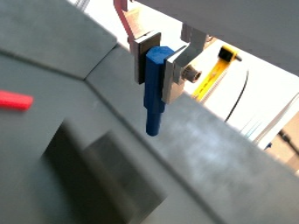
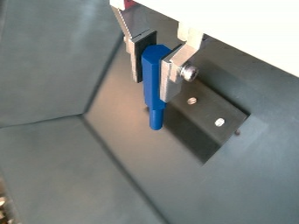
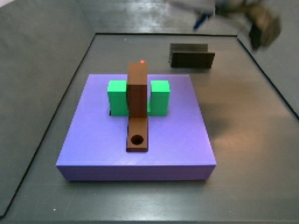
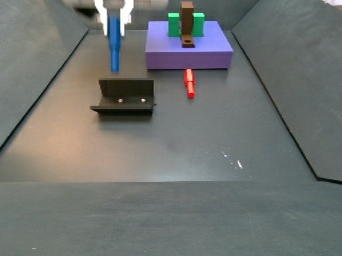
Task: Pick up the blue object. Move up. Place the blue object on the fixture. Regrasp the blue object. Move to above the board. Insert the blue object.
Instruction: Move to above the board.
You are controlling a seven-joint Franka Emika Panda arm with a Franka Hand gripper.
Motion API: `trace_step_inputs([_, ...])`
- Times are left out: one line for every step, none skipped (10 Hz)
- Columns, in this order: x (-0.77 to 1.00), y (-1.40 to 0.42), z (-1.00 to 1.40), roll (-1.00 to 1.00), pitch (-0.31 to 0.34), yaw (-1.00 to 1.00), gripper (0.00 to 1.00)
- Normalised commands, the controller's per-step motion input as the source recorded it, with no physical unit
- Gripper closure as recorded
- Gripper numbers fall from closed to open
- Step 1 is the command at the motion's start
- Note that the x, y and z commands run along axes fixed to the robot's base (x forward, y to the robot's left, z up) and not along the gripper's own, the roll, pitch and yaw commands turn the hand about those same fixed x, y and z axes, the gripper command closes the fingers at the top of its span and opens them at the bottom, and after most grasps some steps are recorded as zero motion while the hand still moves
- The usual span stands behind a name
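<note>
My gripper (image 4: 115, 10) is shut on the blue object (image 4: 115, 45), a slim bright-blue peg held upright by its upper end, with the lower end hanging free. In both wrist views the silver fingers (image 1: 177, 70) clamp the peg (image 1: 153, 83) from both sides; it also shows in a wrist view (image 2: 153, 83). The fixture (image 4: 124, 97), a dark bracket block, stands on the floor just below and in front of the peg, apart from it, and lies beside the peg tip in a wrist view (image 2: 211, 121). The brown board (image 3: 138, 105) with its round hole (image 3: 138, 140) lies on the slab.
A large lilac-blue slab (image 3: 140, 149) carries the board and a green block (image 3: 158, 96). A red stick (image 4: 190, 82) lies on the floor between the slab and the fixture, and shows in a wrist view (image 1: 14, 101). Sloping grey walls (image 4: 40, 90) bound the floor.
</note>
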Motion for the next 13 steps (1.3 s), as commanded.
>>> trace_step_inputs([-0.03, 0.0, 1.4, 0.01, 0.02, 0.03, 1.0])
trace_step_inputs([-0.02, 0.0, 1.4, 0.01, 0.014, 0.02, 1.0])
trace_step_inputs([-0.01, -0.01, 1.4, 0.0, 0.013, 0.01, 1.0])
trace_step_inputs([0.0, -0.01, 0.9, 0.0, 0.027, 0.01, 1.0])
trace_step_inputs([0.02, -0.01, 0.39, 0.01, 0.049, 0.01, 1.0])
trace_step_inputs([0.04, -0.01, 0.23, 0.01, 0.063, 0.01, 1.0])
trace_step_inputs([-1.01, -1.4, 0.28, -1.0, 0.065, -0.13, 1.0])
trace_step_inputs([-1.03, -1.4, 0.29, -1.0, 0.055, -0.13, 1.0])
trace_step_inputs([-1.12, -1.4, 0.29, -1.0, 0.041, -0.12, 1.0])
trace_step_inputs([-1.13, -1.4, 0.26, -1.0, 0.048, -0.12, 1.0])
trace_step_inputs([-1.11, -1.4, 0.27, -1.0, 0.055, -0.12, 1.0])
trace_step_inputs([-1.14, -1.4, 0.27, -1.0, 0.064, -0.11, 1.0])
trace_step_inputs([-0.55, -0.66, 0.12, -1.0, 0.07, -0.1, 1.0])
